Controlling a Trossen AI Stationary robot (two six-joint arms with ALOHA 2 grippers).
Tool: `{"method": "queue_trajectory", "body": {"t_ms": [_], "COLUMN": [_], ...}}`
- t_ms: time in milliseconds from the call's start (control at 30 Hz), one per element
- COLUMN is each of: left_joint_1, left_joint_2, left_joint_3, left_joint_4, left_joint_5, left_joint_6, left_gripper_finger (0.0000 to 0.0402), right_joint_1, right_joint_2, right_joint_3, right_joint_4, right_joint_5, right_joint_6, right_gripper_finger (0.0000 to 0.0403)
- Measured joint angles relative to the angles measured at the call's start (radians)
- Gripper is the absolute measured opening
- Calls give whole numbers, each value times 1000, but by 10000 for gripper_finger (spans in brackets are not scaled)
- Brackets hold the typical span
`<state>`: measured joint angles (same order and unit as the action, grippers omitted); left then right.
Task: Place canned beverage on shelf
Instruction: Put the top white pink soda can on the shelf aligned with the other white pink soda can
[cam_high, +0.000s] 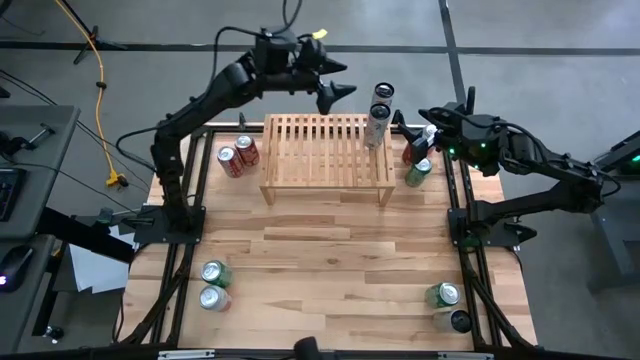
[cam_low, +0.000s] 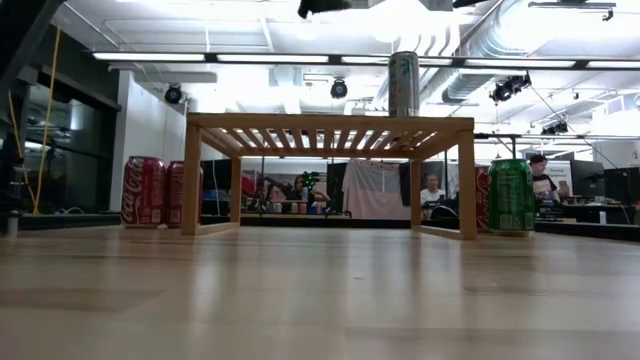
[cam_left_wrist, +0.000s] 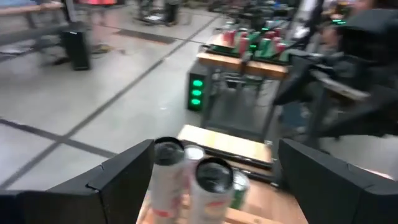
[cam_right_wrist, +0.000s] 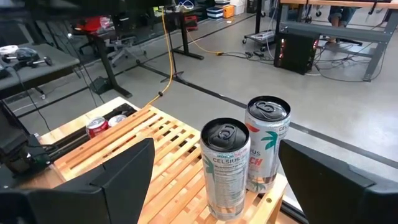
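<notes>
**Two tall cans standing at the shelf's far right corner, both grippers hanging empty**

The shelf (cam_high: 327, 158) is sitting against the far edge of the table (cam_high: 330, 260), and two slim tall cans (cam_high: 379, 117) are standing upright on its slatted top, close together at the far right corner; tucked there, they are leaving most of the slats free for more cans. The left gripper (cam_high: 336, 80) is hanging above the shelf's far edge, just beside the pair, its jaws spread and holding nothing. The right gripper (cam_high: 424, 122) is hanging off the shelf's right end, close to the same cans, jaws likewise spread and empty. My reading is that neither arm is committing to a grasp yet.

Other cans are waiting on the table: two red cans (cam_high: 238, 155) by the shelf's left leg, a red can and a green can (cam_high: 418, 172) by its right leg, a pair near the near left corner (cam_high: 214, 284) and another pair near the near right corner (cam_high: 446, 305). Those beside the legs are lying closest to each arm, so one of them looks the likelier next pick.
</notes>
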<state>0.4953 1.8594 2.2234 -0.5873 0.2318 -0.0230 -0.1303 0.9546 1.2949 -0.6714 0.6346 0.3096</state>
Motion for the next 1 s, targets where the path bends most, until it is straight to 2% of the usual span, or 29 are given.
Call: {"method": "queue_trajectory", "body": {"t_ms": [167,267,400,567,700,833,1000], "left_joint_1": [2,-4,-5,-5,-5,-5,-5], "left_joint_2": [-34,-86,-220,-471,-670,-825,-934], "left_joint_3": [-5,-74,-287,-677,-935,-1078,-1128], "left_joint_4": [-60,-56,64,366,500,540,543], "left_joint_5": [46,47,36,-37,-101,-151,-218], "left_joint_6": [9,14,-15,-120,-191,-210,-203], "left_gripper_finger": [333,333,333,333,333,333,332], "right_joint_1": [0,0,0,0,0,11,71], "right_joint_2": [0,0,0,0,14,53,129], "right_joint_3": [0,0,0,0,0,-1,-53], "right_joint_4": [-30,-64,-104,-132,-204,-275,-224], "right_joint_5": [-18,-31,-34,-56,-87,-88,-25], "right_joint_6": [7,12,33,58,110,182,182], "right_gripper_finger": [330,330,330,330,330,330,330]}}
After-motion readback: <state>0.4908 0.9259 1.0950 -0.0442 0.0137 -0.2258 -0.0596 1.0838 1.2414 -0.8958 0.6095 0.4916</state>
